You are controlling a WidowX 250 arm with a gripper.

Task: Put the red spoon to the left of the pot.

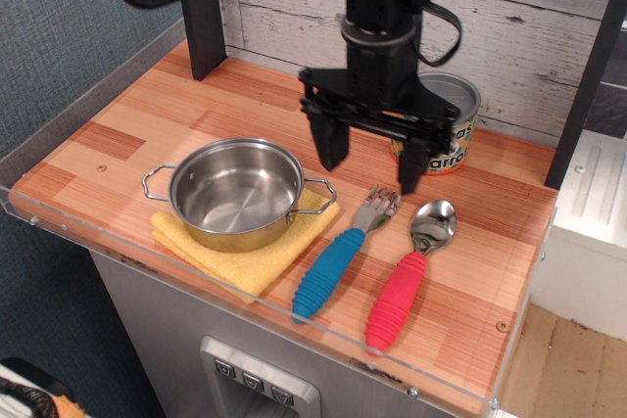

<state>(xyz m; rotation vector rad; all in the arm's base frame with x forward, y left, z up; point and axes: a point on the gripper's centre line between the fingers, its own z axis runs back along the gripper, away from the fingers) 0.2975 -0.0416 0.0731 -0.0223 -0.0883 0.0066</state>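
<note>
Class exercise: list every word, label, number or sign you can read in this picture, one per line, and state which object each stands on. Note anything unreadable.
"as" over "arro": the visible part of the label on the tin can; the gripper in front hides the rest.
No other print can be read on the pot, the red spoon, the fork, the yellow cloth or the table.
</note>
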